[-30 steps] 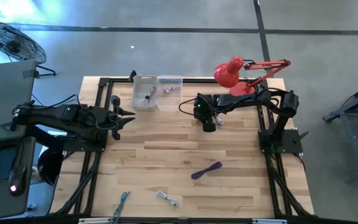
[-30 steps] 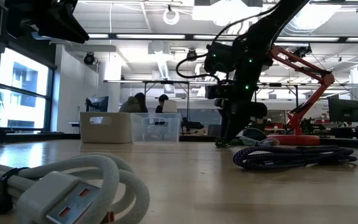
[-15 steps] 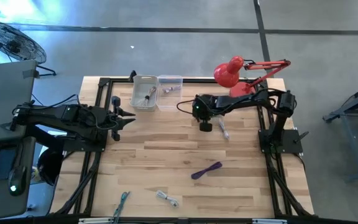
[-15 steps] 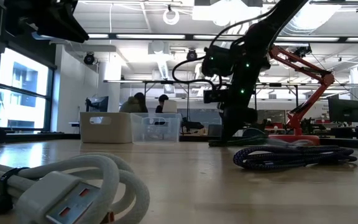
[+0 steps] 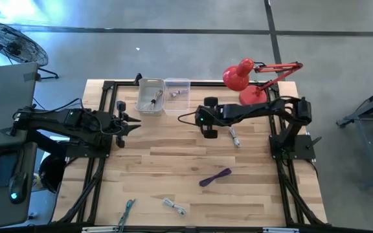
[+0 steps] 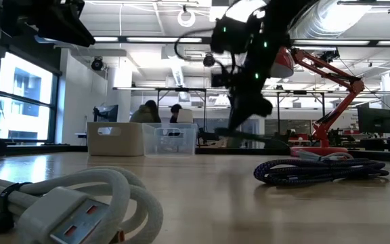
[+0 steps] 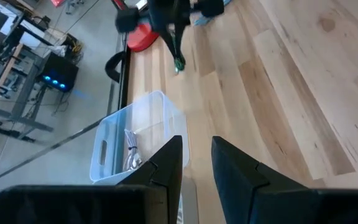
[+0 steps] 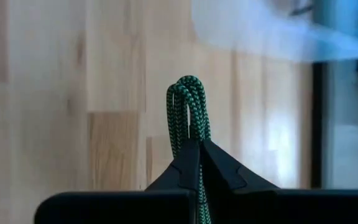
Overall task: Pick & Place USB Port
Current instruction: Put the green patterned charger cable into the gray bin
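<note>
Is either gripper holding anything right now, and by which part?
The right gripper is shut on a green braided cable, pinching it just below its folded loop. The left gripper holds nothing.

The middle of the table (image 5: 173, 155) is bare wood, open from the left arm's side across to the right arm. Along the far edge a white bin (image 5: 150, 98) and a clear bin (image 5: 177, 87) stand side by side, with a red lamp (image 5: 241, 79) at the far right corner. Nearer, a purple cable (image 5: 215, 177) lies right of centre, a white cable (image 5: 173, 206) and a teal cable (image 5: 127, 211) by the near edge.
</note>
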`<action>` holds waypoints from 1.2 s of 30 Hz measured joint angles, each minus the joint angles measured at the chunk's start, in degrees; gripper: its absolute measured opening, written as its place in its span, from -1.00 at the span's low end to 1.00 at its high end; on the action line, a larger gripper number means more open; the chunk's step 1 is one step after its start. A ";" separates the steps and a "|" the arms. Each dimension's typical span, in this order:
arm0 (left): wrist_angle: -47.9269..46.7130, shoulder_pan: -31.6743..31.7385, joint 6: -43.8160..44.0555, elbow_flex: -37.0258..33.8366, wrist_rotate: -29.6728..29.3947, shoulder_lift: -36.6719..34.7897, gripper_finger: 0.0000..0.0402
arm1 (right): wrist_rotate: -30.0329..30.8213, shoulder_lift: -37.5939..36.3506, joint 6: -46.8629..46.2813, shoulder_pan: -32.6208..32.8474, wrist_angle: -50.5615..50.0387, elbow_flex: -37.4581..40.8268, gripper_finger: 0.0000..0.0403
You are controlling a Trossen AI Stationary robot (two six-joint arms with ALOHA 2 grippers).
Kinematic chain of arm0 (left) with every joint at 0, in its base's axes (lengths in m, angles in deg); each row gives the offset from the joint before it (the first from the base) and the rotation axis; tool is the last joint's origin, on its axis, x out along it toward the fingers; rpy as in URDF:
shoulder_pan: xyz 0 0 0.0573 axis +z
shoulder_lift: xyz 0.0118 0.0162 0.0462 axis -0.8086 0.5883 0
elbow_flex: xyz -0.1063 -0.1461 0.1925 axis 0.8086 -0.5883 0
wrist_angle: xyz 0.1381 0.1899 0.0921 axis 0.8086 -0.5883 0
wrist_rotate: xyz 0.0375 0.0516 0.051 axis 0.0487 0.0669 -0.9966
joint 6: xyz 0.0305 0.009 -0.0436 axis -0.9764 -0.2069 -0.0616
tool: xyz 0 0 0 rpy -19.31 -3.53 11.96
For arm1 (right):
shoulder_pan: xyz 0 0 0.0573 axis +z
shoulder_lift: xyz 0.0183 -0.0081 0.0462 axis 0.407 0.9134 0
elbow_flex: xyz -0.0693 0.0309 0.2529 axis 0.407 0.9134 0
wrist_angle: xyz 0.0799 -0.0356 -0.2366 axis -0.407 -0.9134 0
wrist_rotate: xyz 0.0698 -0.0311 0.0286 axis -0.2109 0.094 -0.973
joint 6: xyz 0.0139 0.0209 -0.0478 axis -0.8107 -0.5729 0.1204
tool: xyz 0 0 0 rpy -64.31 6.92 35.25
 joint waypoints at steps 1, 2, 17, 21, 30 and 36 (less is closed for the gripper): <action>0.00 0.02 0.00 0.00 0.50 0.00 -0.59 | 1.16 -0.77 -0.24 0.87 -0.45 -0.66 -1.00; 0.00 0.02 0.02 0.00 1.05 0.00 -0.59 | 1.91 -1.47 -0.60 1.71 -0.87 -1.31 -1.00; 16.09 0.04 -5.88 -3.58 8.02 7.42 -0.59 | 4.21 -6.28 1.44 15.85 3.86 -9.10 -1.00; 16.50 0.04 -7.51 -3.58 8.06 8.78 -0.58 | 4.17 -6.28 1.71 18.26 5.19 -9.38 -1.00; 19.84 0.04 -7.56 -3.61 7.40 9.01 -0.45 | 4.20 -6.28 1.67 21.12 6.10 -9.38 -1.00; 22.39 0.04 -6.09 -3.61 5.41 9.01 -0.11 | 4.19 -6.28 3.63 22.83 9.06 -9.38 -1.00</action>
